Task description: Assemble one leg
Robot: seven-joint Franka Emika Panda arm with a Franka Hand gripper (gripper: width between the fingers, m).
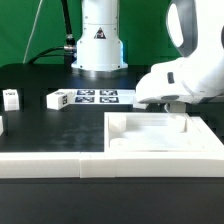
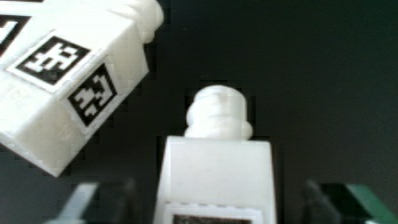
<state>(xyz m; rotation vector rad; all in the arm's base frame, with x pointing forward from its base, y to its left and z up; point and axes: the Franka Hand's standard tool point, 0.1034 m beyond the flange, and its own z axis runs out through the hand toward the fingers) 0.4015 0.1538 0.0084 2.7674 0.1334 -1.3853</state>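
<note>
In the wrist view the leg (image 2: 217, 160), a white cuboid peg with a rounded screw tip pointing away from the wrist, sits between my gripper's (image 2: 214, 208) dark fingers (image 2: 86, 200), and a tag shows at its near end. The gripper is still closing on it. In the exterior view the gripper (image 1: 178, 103) hangs under the white hand at the right, just above the far edge of the large white panel (image 1: 165, 140). The leg between the fingers is mostly hidden there. Another small white leg (image 1: 10, 97) lies at the far left.
A white block with two tags (image 2: 68, 75) lies close beside the leg between the fingers. The marker board (image 1: 90, 97) lies in front of the robot base (image 1: 98, 40). A long white rail (image 1: 80, 167) runs along the table's front.
</note>
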